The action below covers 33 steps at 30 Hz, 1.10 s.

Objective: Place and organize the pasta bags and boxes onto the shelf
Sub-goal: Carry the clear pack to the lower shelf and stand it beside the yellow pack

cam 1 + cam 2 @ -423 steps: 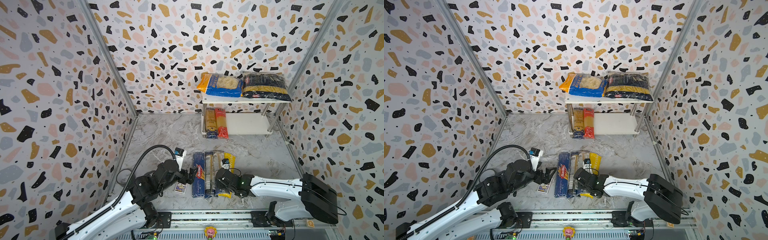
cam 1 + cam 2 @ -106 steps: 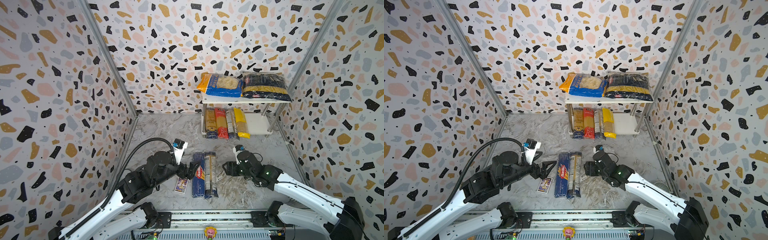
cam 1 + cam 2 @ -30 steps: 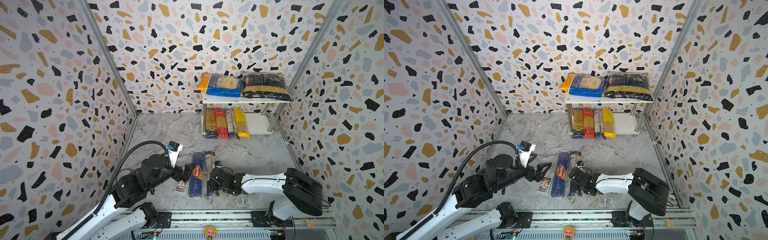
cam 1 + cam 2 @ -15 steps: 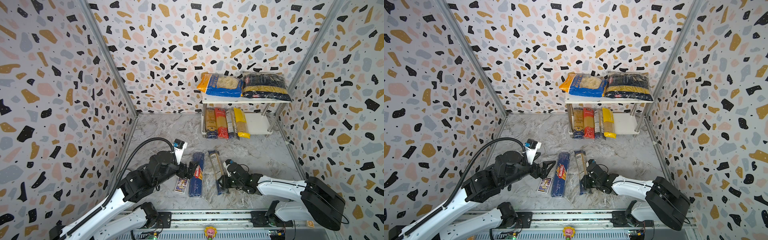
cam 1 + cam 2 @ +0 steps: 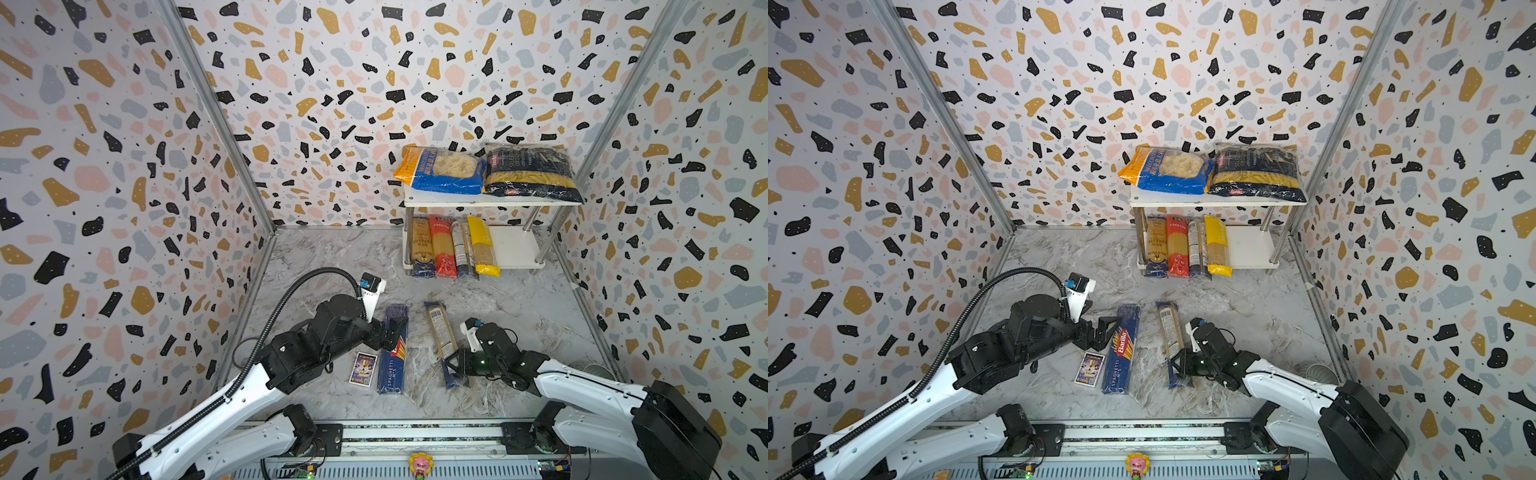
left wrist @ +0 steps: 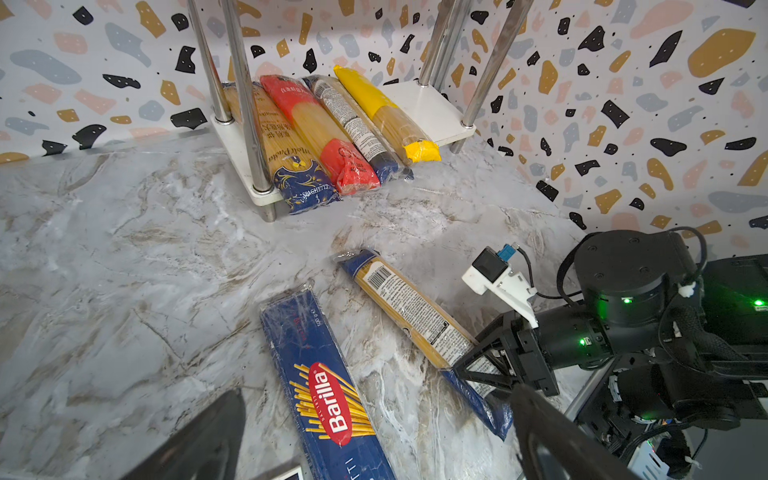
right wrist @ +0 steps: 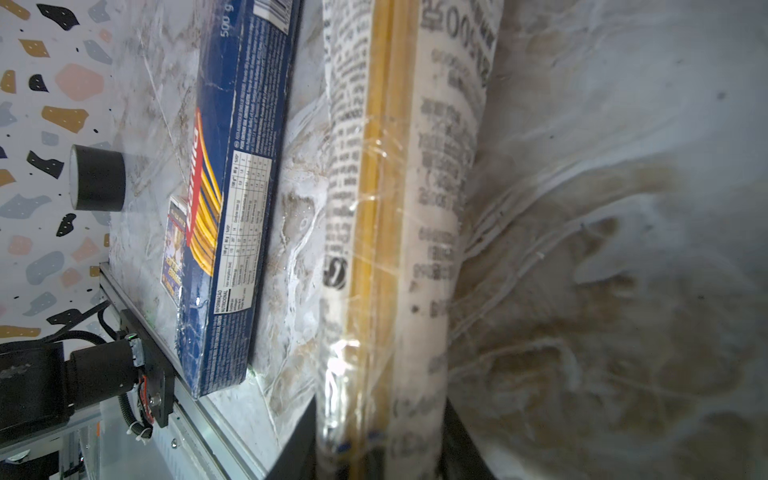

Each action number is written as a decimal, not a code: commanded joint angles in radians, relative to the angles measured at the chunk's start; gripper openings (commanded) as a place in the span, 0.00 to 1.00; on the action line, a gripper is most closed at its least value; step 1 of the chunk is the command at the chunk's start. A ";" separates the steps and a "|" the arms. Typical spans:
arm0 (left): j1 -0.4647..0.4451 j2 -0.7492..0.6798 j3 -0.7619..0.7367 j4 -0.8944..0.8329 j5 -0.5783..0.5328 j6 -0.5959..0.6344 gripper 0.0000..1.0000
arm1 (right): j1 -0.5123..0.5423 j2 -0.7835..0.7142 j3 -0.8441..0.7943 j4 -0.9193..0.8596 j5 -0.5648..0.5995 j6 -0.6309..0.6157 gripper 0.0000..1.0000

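Note:
The white two-tier shelf (image 5: 515, 247) stands at the back right. A blue-orange bag (image 5: 440, 170) and a navy penne bag (image 5: 530, 170) lie on its top board. Several spaghetti packs (image 5: 453, 247) lie side by side on the left of its lower board. On the marble floor lie a blue Barilla box (image 5: 392, 357) (image 6: 324, 386) and, to its right, a clear spaghetti pack (image 5: 440, 332) (image 7: 395, 208). My right gripper (image 5: 455, 365) (image 7: 378, 440) is shut on that pack's near end. My left gripper (image 5: 392, 336) (image 6: 378, 392) hangs open over the Barilla box.
A small purple card (image 5: 363, 369) lies left of the Barilla box. A grey tape roll (image 5: 596, 369) sits by the right wall. Patterned walls close in three sides. The right part of the lower shelf board (image 5: 1246, 247) is bare.
My right gripper has slid the clear pack to the right, away from the Barilla box, and its jaws have drawn in on it. The left gripper shifted slightly and stays open.

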 commanded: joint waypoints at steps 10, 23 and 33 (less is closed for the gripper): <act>0.006 -0.014 0.016 0.024 -0.014 -0.007 1.00 | -0.034 -0.050 0.044 0.122 -0.095 -0.055 0.15; 0.005 0.026 0.030 0.049 -0.008 -0.006 1.00 | -0.209 -0.227 0.129 -0.029 -0.241 -0.129 0.14; 0.006 0.072 0.082 0.041 -0.018 0.012 1.00 | -0.404 -0.182 0.261 -0.071 -0.347 -0.222 0.13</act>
